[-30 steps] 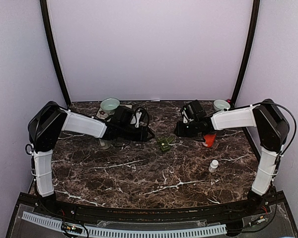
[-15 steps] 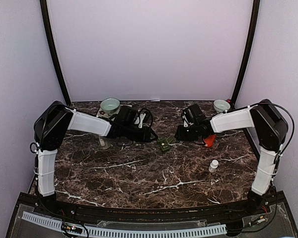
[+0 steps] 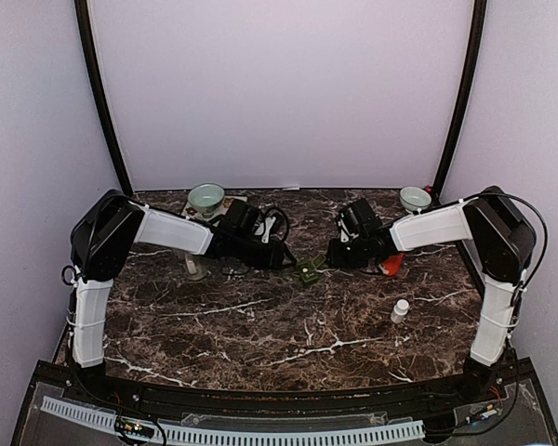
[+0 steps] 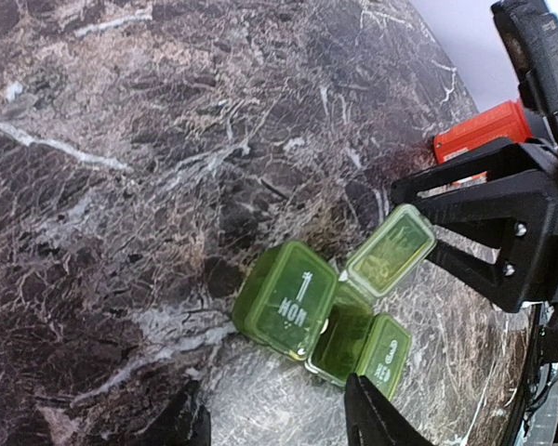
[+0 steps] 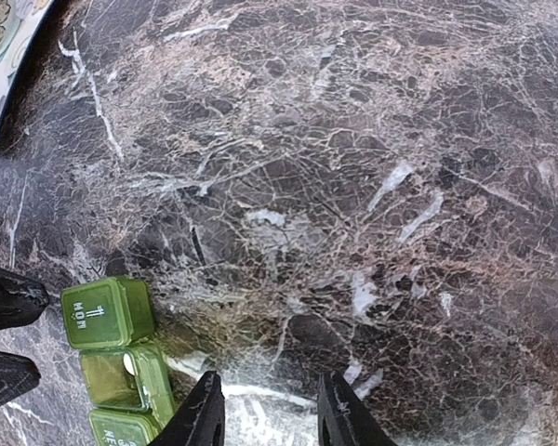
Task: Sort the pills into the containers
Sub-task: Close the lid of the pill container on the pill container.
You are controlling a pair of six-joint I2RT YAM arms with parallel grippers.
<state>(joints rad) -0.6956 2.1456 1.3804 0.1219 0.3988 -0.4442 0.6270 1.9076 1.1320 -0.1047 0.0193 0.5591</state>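
A green pill organizer lies mid-table between both grippers. In the left wrist view its "1 MON" box is shut, the middle box stands with its lid flipped up, and the "3 WED" box is shut. A small white spot, perhaps a pill, sits at the middle box's edge. My left gripper is open just left of the organizer. My right gripper is open just right of it, over bare marble. An orange bottle lies under the right arm.
A white bottle stands at the near right. Two pale green bowls sit at the back. A small pale object stands under the left arm. A patterned tray shows at the right wrist view's corner.
Both grippers have come down lower beside the organizer. Their openings look unchanged.
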